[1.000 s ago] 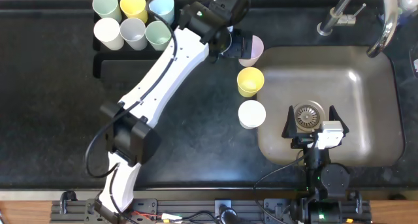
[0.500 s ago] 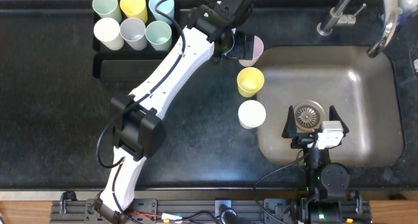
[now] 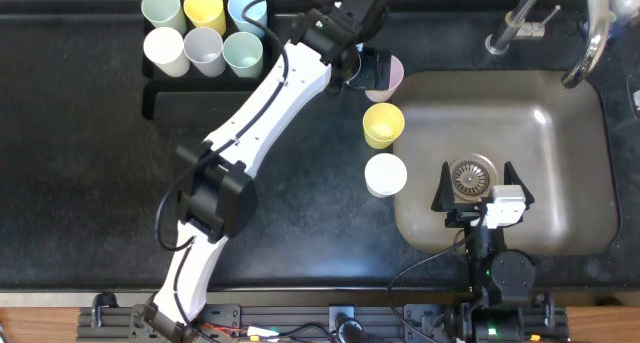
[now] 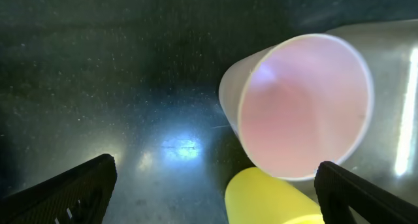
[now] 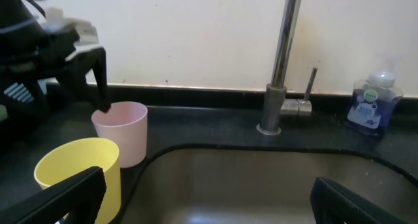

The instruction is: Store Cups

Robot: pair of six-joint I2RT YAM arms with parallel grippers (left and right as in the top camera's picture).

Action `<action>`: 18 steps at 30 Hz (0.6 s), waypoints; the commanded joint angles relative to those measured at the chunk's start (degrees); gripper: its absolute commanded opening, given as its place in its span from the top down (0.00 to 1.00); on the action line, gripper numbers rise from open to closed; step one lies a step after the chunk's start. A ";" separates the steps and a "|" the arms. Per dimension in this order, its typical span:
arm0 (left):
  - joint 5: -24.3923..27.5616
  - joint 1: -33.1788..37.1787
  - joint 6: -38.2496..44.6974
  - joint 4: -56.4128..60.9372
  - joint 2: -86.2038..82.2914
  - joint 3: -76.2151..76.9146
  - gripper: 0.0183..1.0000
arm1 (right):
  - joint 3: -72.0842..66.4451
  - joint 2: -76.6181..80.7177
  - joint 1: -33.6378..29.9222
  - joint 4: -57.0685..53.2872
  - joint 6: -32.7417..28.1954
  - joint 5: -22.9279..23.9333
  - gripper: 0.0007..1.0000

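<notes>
1. Nine cups in total. Six are standing in a black tray [image 3: 148,98] at the far-left corner of the counter [image 3: 80,183], in two rows of three: mint cup [image 3: 162,5], yellow tray cup [image 3: 204,7] and blue cup [image 3: 247,8] behind; white tray cup [image 3: 165,49], grey cup [image 3: 204,48] and green cup [image 3: 242,53] in front.
2. Three loose cups are standing upright in a line on the counter along the left rim of the sink [image 3: 560,113]: pink cup [image 3: 385,73] farthest back, then yellow cup [image 3: 383,124], then white cup [image 3: 385,174].
3. The left arm is stretching diagonally from the near edge to the far edge. The left gripper [image 3: 358,68] is hanging at the pink cup with its fingers spread wide and holding nothing (finger at the rim, contact unclear).
4. The right arm is sitting at the near edge. The right gripper [image 3: 478,188] is above the sink, over the drain [image 3: 472,175], fingers wide apart and empty.
5. A faucet [image 3: 515,23] is standing at the sink's far rim, with a blue soap bottle [image 5: 372,103] near it. The yellow cup is crowding the pink cup, just beside it.
</notes>
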 commanded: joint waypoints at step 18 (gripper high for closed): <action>0.81 0.57 -1.62 3.69 3.34 4.42 0.98 | -0.74 -0.33 -0.07 0.24 -0.15 -0.39 0.00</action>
